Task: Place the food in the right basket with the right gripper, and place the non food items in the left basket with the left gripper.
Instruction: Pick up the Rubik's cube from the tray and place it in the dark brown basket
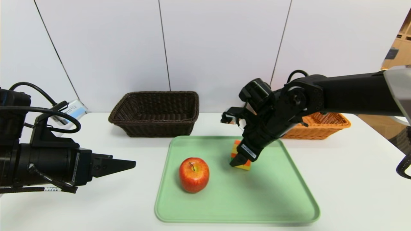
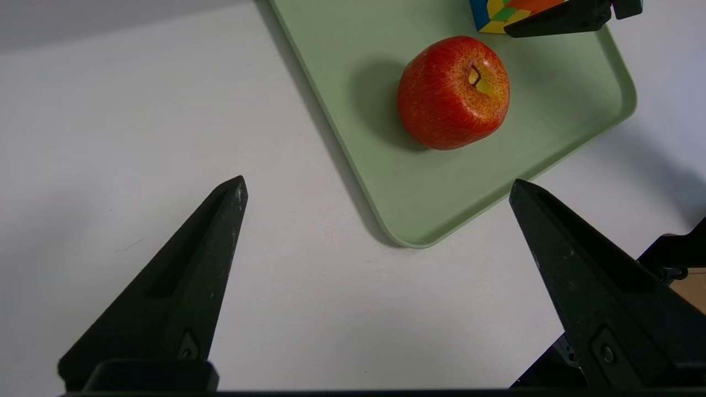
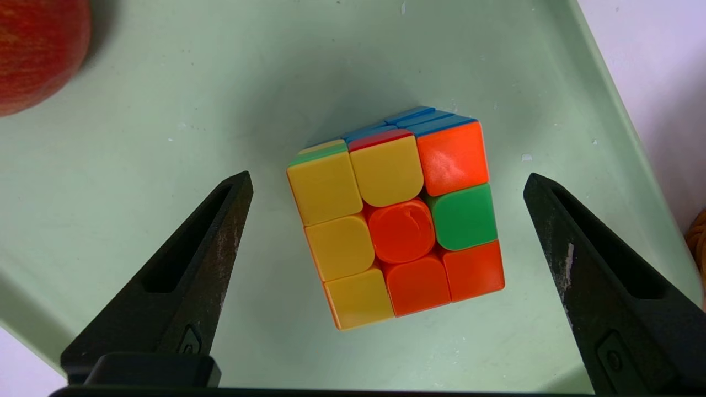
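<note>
Right wrist view shows your right gripper [image 3: 386, 176] with fingers spread wide, straddling the puzzle cube [image 3: 397, 220] on the green tray [image 3: 165, 165]. That's non-food; you'd better shift to the apple [image 1: 194, 175] beside it.

Pale green tray [image 1: 289, 192] with rounded corners and a raised rim, lying flat on a white counter [image 1: 353, 179]; behind, white wall panels [image 1: 221, 48] split by dark seams.

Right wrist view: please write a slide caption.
Open right gripper poised over the puzzle cube on the green tray, apple beside.
</note>
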Action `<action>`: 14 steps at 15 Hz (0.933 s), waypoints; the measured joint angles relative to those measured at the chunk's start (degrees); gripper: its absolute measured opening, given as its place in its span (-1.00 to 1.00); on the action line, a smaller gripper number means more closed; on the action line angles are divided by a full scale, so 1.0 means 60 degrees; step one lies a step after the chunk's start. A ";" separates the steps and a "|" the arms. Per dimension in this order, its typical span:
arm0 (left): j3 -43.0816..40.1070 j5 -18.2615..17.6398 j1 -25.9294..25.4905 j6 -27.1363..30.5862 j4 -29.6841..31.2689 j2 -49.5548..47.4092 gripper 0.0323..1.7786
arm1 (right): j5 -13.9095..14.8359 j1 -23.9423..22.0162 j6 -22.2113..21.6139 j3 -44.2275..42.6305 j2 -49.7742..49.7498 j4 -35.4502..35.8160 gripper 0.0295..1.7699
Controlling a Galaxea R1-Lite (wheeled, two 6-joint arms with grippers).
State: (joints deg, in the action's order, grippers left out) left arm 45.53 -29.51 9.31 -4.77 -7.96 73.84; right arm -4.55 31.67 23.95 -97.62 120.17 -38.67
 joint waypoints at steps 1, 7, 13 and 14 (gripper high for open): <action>0.0000 -0.0004 0.0000 0.0000 0.0000 0.0000 0.90 | 0.0000 0.0000 0.0087 0.0018 0.0010 0.0000 0.92; 0.0000 -0.0006 0.0000 -0.0018 0.0000 0.0014 0.90 | 0.0006 -0.0002 0.0266 0.0077 0.0041 -0.0010 0.48; 0.0000 -0.0004 0.0000 -0.0014 0.0000 0.0014 0.90 | 0.0055 -0.0006 0.0384 0.0193 0.0051 0.0000 0.04; 0.0000 -0.0004 0.0000 -0.0014 0.0000 0.0010 0.90 | 0.0047 -0.0006 0.0384 0.0191 0.0043 0.0004 0.04</action>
State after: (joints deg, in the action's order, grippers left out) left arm 45.53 -29.54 9.31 -4.85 -7.96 73.90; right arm -4.27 31.63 26.26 -96.48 120.43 -38.64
